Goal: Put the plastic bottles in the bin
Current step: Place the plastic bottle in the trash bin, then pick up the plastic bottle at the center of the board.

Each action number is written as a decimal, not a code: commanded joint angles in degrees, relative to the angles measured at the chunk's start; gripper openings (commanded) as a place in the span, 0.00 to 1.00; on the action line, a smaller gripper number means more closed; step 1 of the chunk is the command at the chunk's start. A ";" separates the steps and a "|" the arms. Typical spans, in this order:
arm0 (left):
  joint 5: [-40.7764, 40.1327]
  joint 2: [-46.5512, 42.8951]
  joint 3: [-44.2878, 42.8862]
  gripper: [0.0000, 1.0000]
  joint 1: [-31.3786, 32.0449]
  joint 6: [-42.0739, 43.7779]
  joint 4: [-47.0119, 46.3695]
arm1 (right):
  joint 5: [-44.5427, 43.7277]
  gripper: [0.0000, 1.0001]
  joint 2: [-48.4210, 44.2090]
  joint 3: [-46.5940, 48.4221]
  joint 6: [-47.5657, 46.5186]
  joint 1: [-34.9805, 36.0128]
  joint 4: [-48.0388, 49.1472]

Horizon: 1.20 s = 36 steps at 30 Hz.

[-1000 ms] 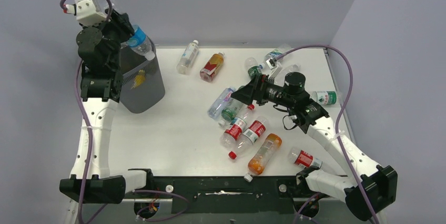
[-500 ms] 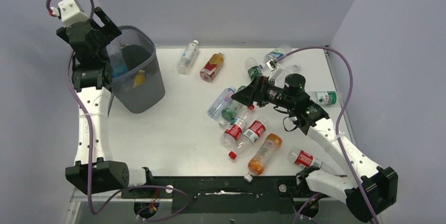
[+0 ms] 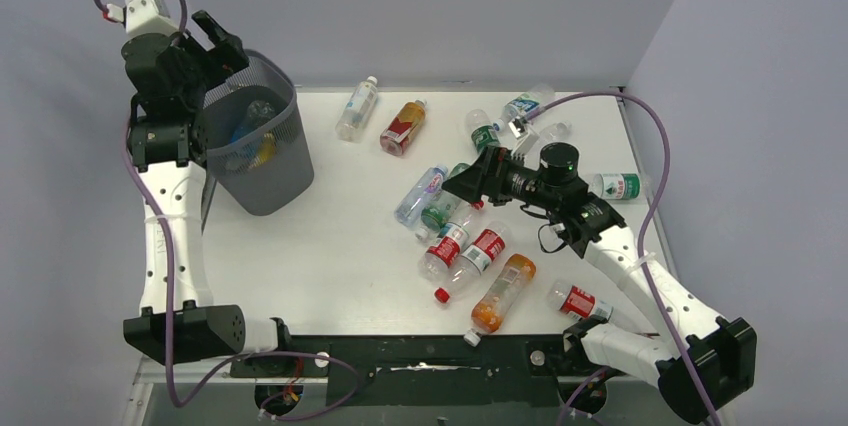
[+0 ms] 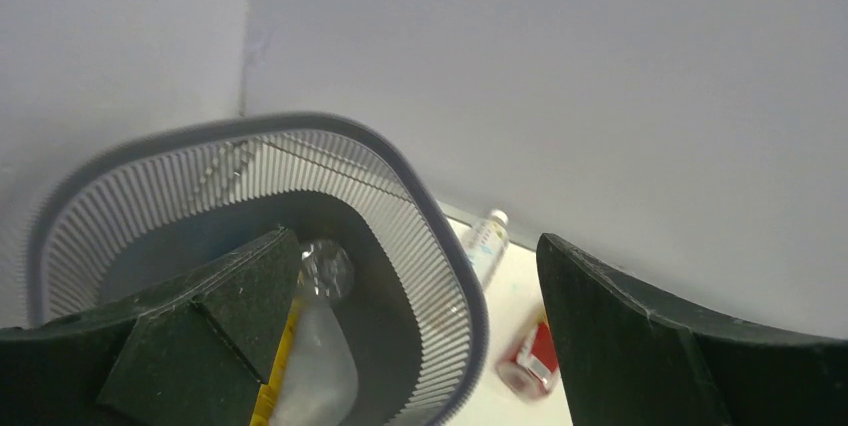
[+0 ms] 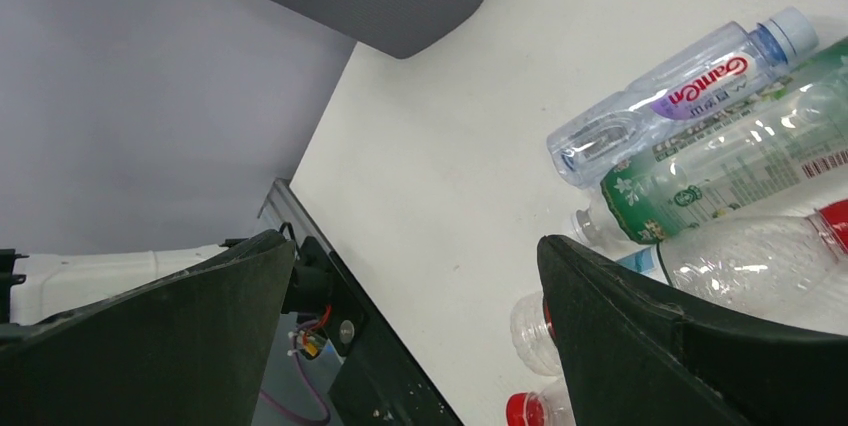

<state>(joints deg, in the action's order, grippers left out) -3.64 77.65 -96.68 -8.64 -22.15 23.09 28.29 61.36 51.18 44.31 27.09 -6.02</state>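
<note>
white table, clear bottle lying flat, red lettering "ganten".

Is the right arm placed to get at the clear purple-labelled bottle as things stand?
Probably yes: the right gripper hangs open near the purple-labelled bottle, and nothing covers it, though the green-labelled bottle lying alongside may get nudged.

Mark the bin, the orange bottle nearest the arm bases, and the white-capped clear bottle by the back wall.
bin [image 3: 265, 186], top view, mesh side wall.
orange bottle [image 3: 503, 291], top view, mid-body.
white-capped clear bottle [image 3: 356, 109], top view, mid-body.
</note>
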 commanded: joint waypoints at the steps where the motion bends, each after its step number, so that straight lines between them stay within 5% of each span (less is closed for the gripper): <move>1: 9.86 -3.12 0.60 0.90 1.30 -3.07 2.00 | -3.29 0.98 -2.00 -1.53 -0.36 0.41 -1.17; 26: 6.56 -5.05 17.10 0.90 29.79 -6.16 12.29 | -9.81 0.98 9.27 1.92 4.57 -10.53 -11.64; 36: 0.54 -12.73 25.01 0.90 44.79 -8.33 13.59 | -13.24 0.98 2.01 -1.63 1.47 -9.98 -16.74</move>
<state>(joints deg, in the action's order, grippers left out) -0.16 68.53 -71.05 32.12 -28.64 37.12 16.71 68.40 47.42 48.16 16.56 -19.66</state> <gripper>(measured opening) 0.901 0.979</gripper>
